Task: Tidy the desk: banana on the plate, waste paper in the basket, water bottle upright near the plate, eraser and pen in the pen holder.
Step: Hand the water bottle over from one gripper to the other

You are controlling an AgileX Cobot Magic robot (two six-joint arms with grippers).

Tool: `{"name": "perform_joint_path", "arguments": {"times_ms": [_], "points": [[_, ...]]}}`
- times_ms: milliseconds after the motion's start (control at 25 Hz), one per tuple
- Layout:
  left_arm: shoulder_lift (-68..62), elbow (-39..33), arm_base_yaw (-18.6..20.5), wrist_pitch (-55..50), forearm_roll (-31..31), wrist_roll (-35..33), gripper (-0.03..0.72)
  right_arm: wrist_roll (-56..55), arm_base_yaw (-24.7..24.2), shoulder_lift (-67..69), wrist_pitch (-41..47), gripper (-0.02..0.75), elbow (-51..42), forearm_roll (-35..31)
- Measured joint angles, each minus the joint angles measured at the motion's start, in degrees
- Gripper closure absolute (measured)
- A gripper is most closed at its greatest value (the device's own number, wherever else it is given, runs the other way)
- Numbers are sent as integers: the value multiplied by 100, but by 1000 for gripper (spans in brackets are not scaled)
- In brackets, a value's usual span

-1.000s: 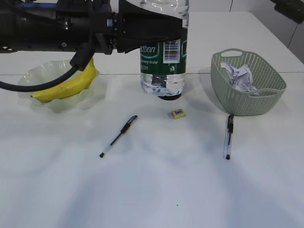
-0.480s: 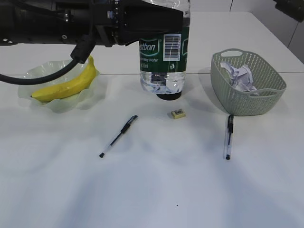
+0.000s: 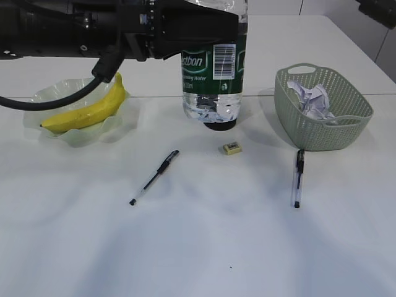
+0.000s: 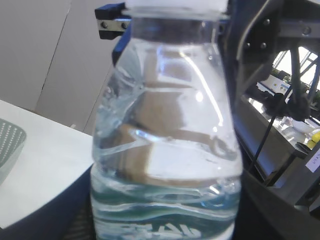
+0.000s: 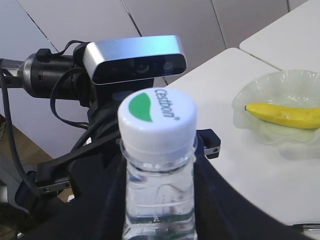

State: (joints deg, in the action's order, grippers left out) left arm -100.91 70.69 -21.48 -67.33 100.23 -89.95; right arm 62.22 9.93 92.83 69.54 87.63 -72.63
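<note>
1. Plainly the biggest thing in play is the left gripper [image 3: 210, 31], which reaches in from the left with its jaws set either side of the upper part of the water bottle [image 3: 213, 93]. Whether they press on the plastic or only flank it, I cannot tell. The right gripper [image 3: 377, 11] is out of the high view, above its frame; its jaws are partly open around the neck of the bottle, just below the cap.
2. That water bottle is held upright in the air over the far middle of the table [image 3: 216, 247], just right of the plate. I judge this step not yet done: the bottle has still to be lowered and set down near the plate.
3. Next, the basket [image 3: 291, 77] sits at the far right with the waste paper [image 3: 312, 99] crumpled inside it. That step looks finished.
4. On the far left, the plate [image 3: 80, 137] holds the banana [image 3: 86, 111], which lies across it. That looks finished too.
5. Two pens remain loose: one pen [image 3: 154, 176] lies at a slant near the middle, and the other pen [image 3: 297, 176] lies just in front of the basket, its top end close against the basket.
6. Smallest, the eraser [image 3: 232, 148] lies on the table just in front of the pen holder, touching nothing.
7. The black pen holder shows in part behind and below the bottle; the bottle, the pens and the eraser are what is left.
</note>
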Motion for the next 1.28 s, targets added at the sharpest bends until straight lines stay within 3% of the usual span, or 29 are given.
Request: {"name": "perform_joint_path", "arguments": {"times_ms": [280,1280], "points": [[0,0,0,0,-10,0,237,-11,0,0,-10,370,0,-29],[0,0,0,8,-30,-79,243,-44,0,0,-17,308,0,-29]]}}
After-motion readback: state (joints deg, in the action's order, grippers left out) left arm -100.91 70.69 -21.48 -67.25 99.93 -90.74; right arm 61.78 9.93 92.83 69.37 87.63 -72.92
